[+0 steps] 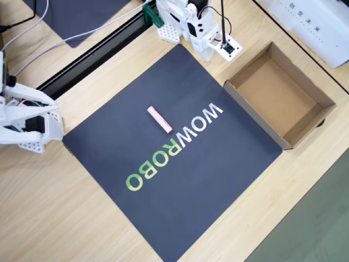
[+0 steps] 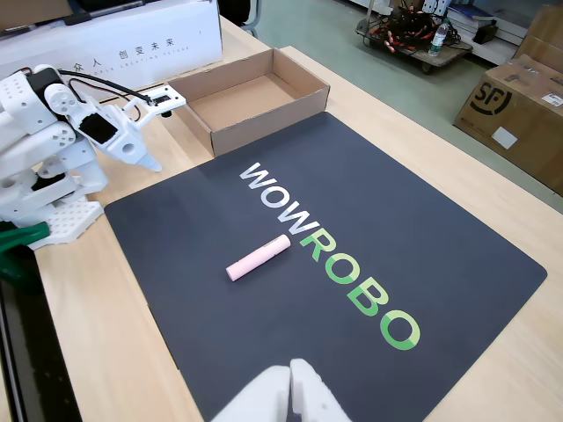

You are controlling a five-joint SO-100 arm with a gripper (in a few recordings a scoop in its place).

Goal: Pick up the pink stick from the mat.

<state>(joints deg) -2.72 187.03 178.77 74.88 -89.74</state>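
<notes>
The pink stick (image 1: pixel 160 119) (image 2: pixel 258 258) lies flat on the mat (image 1: pixel 218 164) (image 2: pixel 440 220), just beside the white "WOW" letters, with nothing touching it. My white arm is folded back at the mat's far corner. Its gripper (image 1: pixel 208 54) (image 2: pixel 149 161) points down over the bare wood off the mat. The fingers look pressed together with nothing between them. The gripper is well apart from the stick, about half the mat's width away.
An open brown cardboard box (image 1: pixel 253 117) (image 2: pixel 264 119) sits against the mat's edge near the gripper. A white printed carton (image 1: pixel 311 22) (image 2: pixel 114 40) stands behind it. A plain dark mat (image 1: pixel 82 16) and a black rail (image 1: pixel 92 57) lie beyond the arm's base.
</notes>
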